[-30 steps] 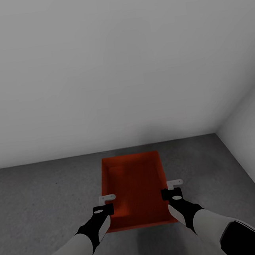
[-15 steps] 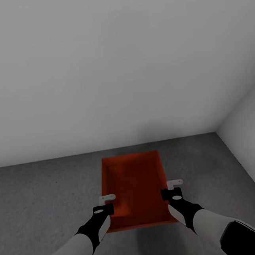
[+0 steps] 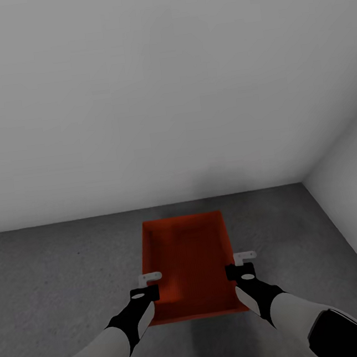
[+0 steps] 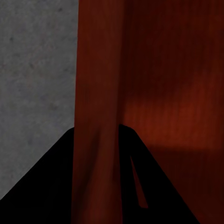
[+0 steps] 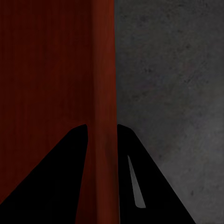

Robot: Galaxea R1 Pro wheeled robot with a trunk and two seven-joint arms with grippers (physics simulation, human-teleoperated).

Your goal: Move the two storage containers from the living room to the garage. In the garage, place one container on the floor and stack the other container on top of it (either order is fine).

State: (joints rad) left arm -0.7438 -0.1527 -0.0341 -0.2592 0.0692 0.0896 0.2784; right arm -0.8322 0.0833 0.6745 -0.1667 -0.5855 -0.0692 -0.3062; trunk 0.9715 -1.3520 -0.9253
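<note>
Only a slight drift back from the wall since the earlier frames: left gripper [image 3: 150, 276] and right gripper [image 3: 244, 257] each clamp a side wall of the orange-red storage container [image 3: 188, 261], held over the grey concrete floor [image 3: 56, 271] near the wall [image 3: 134, 94].

The open orange-red rectangular box [image 3: 189, 266] looks like thin matt plastic, faintly ribbed on its walls. Under it the dark grey concrete floor [image 3: 57, 282] is rough and mottled. The far pale grey wall [image 3: 134, 94] is smooth, matt paint.
</note>
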